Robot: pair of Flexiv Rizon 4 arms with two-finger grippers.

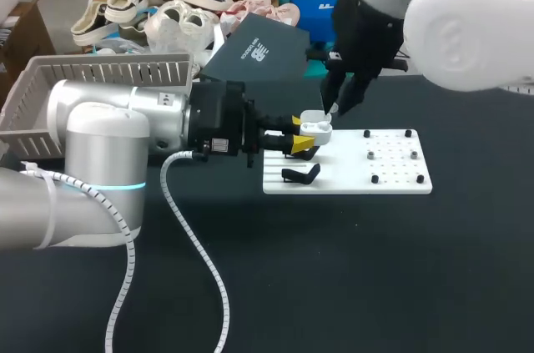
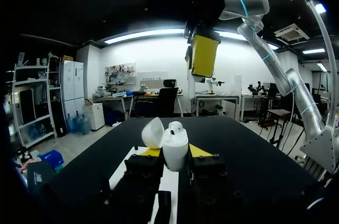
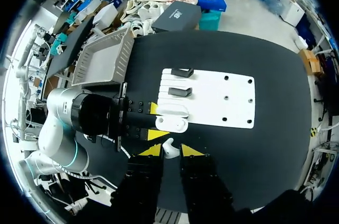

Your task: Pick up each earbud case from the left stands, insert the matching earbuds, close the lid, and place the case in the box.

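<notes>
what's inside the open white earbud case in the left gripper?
One white earbud sits in the white earbud case, poking above its rim. The other well is beside it. The right gripper holds a second earbud.

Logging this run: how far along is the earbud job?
Done: the white plastic earbud case is off the black stands, lid open, clamped in the left gripper. In hand: the right gripper holds a white earbud near it. Left: seat it, close the lid, place the case in the grey slatted box.
</notes>
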